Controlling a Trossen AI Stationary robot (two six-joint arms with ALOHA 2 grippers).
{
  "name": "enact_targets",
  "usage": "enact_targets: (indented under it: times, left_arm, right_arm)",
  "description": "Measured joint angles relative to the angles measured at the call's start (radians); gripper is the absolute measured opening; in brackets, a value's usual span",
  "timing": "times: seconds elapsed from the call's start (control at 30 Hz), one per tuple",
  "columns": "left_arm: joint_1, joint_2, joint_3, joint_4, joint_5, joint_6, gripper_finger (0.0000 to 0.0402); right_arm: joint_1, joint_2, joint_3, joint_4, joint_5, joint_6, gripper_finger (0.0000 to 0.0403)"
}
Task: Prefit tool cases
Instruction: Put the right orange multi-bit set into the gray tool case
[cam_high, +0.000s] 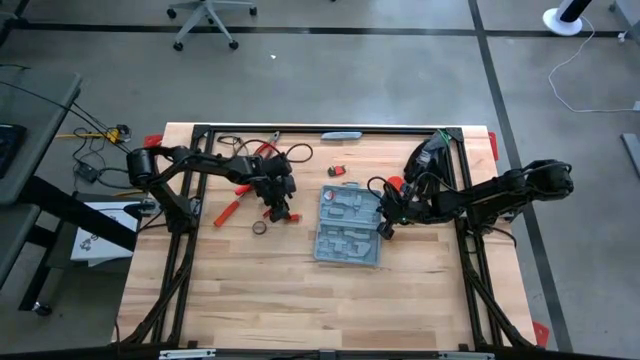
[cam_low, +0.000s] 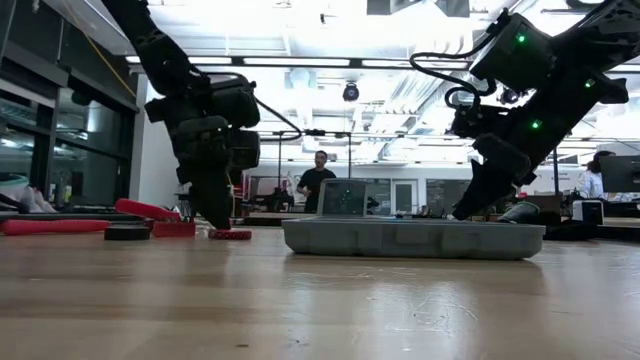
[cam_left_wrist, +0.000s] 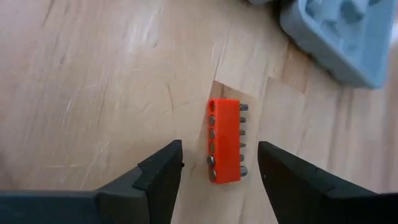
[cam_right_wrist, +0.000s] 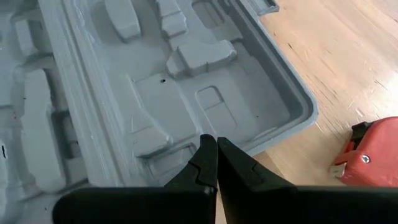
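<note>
1. High view: the grey-blue tool case (cam_high: 348, 226) is seen lying open on the wooden desk (cam_high: 300, 300), near its middle. The left claw (cam_high: 276, 210) is placed just left of the case, over a small red bit holder (cam_high: 287, 216), with a dark ring (cam_high: 259, 227) and a red-handled tool (cam_high: 228, 211) nearby. The right claw (cam_high: 385, 230) is positioned at the case's right edge.

2. Low view: the case (cam_low: 413, 238) is shown flat on the desk. The left claw (cam_low: 215, 222) is lowered close to the desk beside the red bit holder (cam_low: 230, 235). The right claw (cam_low: 468, 210) is set at the case's rim. A person (cam_low: 317, 182) is seen far behind.

3. Left wrist view: the claw's fingers (cam_left_wrist: 160, 177) are about half open, nothing is gripped, and the red bit holder (cam_left_wrist: 225, 140) lies between them on the desk. A corner of the case (cam_left_wrist: 336, 37) is visible beyond.

4. Right wrist view: the right claw (cam_right_wrist: 216, 158) is fully closed with nothing held, its tips over the case's moulded inside (cam_right_wrist: 155, 87) near the rim. A red object (cam_right_wrist: 370, 155) lies beside the case.
</note>
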Motion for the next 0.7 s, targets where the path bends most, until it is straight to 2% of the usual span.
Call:
enact_targets:
  times: [0.23,0.43,0.57,0.7]
  left_arm:
    - [-0.211,-0.088,0.000,-0.048,-0.440,0.069,0.0183]
    - [-0.389,-0.123,0.000,0.030,-0.770,0.057,0.0171]
    - [-0.466,-0.102,0.000,0.088,-0.936,0.036,0.0170]
    - [-0.514,-0.095,0.000,0.087,-1.027,0.010,0.0170]
  right_arm:
    - [0.000,0.000,0.000,0.005,0.001,0.000,0.0000]
    - [0.000,0.000,0.000,0.011,0.008,0.000,0.0000]
    - [0.000,0.000,0.000,0.011,0.008,0.000,0.0000]
    - [0.000,0.000,0.000,0.012,0.008,-0.010,0.0000]
